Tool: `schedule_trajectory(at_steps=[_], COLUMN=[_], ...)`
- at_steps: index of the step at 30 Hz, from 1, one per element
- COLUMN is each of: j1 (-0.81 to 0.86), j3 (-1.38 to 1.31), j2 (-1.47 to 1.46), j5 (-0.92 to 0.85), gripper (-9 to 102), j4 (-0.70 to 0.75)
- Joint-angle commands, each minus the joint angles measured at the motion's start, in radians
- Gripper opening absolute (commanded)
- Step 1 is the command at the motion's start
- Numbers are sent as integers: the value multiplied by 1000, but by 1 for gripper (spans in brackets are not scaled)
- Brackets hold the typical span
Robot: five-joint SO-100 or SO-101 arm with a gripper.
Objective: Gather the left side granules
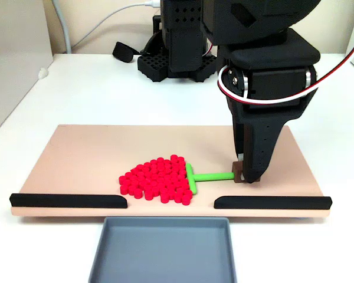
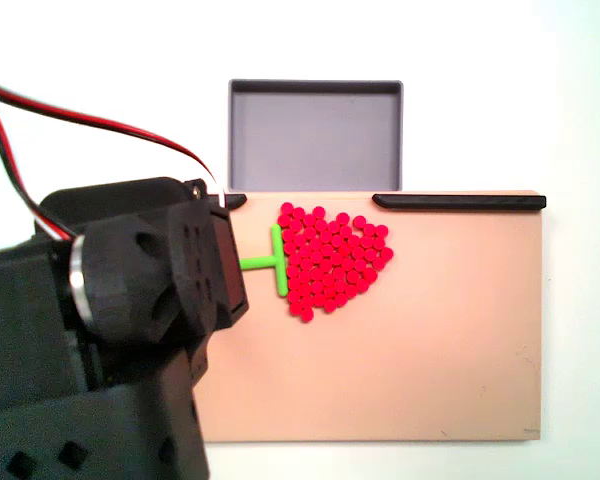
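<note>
- The pusher (image 1: 202,177) was held clamped in the gripper (image 1: 243,175), so its crossbar could sweep.
- The granules (image 1: 157,179) were heaped at the crossbar's nine o'clock in a fixed view, near the tray (image 1: 163,250).

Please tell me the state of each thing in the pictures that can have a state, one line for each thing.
granules: bunched in one pile on the board, against the pusher's crossbar.
green T-shaped pusher: lying flat, stem end at the hand.
hand: down at the board, at the pusher's stem; clamped shut on the block at its end.
grey tray: empty, past the gap between the strips.
black strips: lying along the board's edge.
</note>
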Motion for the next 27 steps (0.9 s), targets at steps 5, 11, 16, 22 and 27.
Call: schedule_trajectory(at_steps=[5, 11, 16, 22, 27], j1=[15, 3, -12, -28, -61], j3=[-14, -15, -15, -15, -17], j2=[-2, 12, 23, 37, 58], j5=[-14, -14, -8, -6, 2], gripper=[0, 0, 0, 0, 0], j4=[-8, -8, -8, -8, -8])
